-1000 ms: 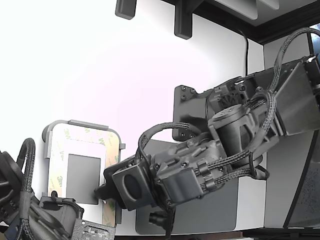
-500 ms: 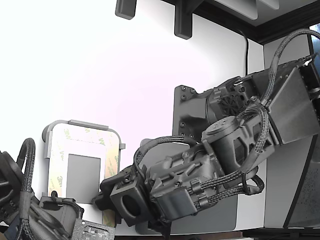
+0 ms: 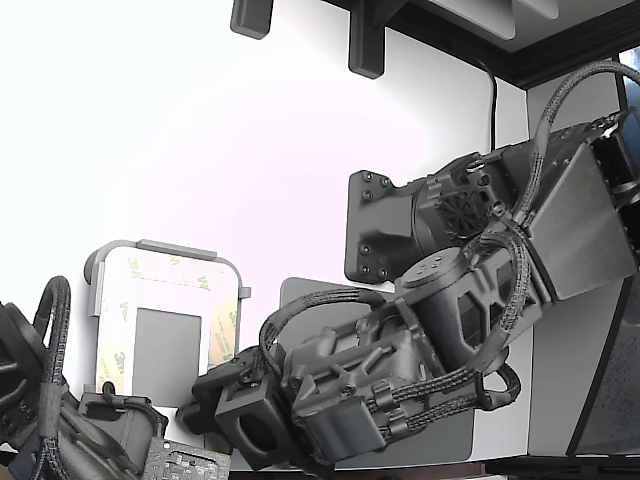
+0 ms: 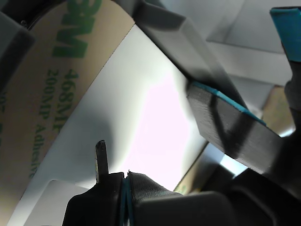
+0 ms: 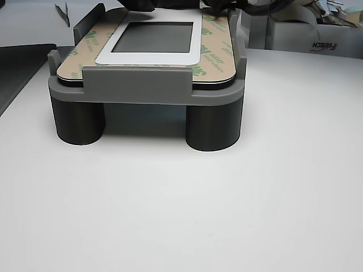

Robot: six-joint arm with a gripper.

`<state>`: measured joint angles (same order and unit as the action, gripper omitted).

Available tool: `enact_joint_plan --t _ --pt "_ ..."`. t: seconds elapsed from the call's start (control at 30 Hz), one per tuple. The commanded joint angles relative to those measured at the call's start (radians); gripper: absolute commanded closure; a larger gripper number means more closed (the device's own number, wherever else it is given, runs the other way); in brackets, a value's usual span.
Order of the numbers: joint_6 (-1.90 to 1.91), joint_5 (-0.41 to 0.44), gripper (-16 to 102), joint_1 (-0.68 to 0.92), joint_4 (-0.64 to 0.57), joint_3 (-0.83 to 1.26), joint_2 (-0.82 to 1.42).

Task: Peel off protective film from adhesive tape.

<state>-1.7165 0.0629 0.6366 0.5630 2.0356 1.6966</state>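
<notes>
Tan paper with green letters, the protective film (image 3: 221, 325), covers the adhesive tape (image 5: 218, 54). The tape makes a frame around a small dark rectangle (image 3: 165, 343). It all lies in a light grey tray (image 3: 160, 247) at about eight o'clock in the exterior view. Moving right, the gripper (image 3: 212, 390) reaches down to the tray's five o'clock corner. Further right, a big dark mat (image 3: 452, 440) lies under the arm.

In the wrist view the gripper's tips (image 4: 124, 181) look pressed together, with only a thin blue line between them. I cannot tell if they hold any film.

The film looks very light, thin and bendy, so I think it could tear or slip. A loose corner or end of a strip looks like the best spot to pinch.
</notes>
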Motion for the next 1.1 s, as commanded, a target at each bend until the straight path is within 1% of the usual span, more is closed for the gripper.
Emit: enact_joint_plan --t 0.0,0.2,1.07 --pt "-0.002 -0.003 97 -0.005 -0.003 -0.029 0.014" --pt "0.003 0.015 97 0.020 -0.006 -0.034 -0.002" --pt "-0.018 0.015 97 0.026 -0.008 -0.038 -0.021"
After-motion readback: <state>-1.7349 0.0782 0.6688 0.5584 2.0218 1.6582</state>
